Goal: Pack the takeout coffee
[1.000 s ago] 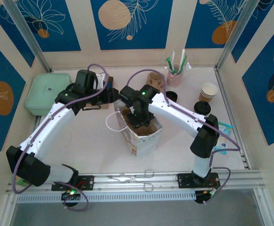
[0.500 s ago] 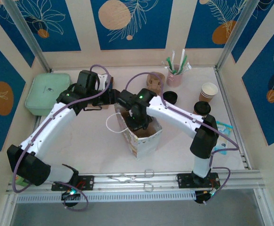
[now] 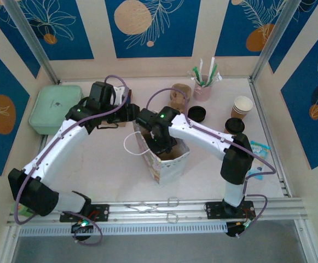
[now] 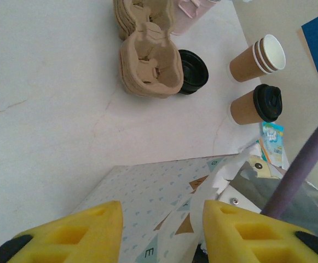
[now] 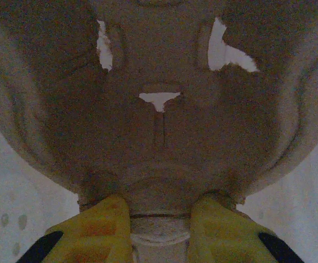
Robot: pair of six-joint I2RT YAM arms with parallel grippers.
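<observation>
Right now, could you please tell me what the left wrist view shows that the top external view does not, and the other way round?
Left wrist view: the left claw with yellow fingertips apart, and close detail of the triangle print on the white paper bag. Top external view: the mint-green lidded plastic box and the metal tongs on the near rail. Shared: the kraft-brown paper cup with a black lid, the stack of open kraft cups, the loose round black plastic lid and the brown moulded-pulp cup carriers.
</observation>
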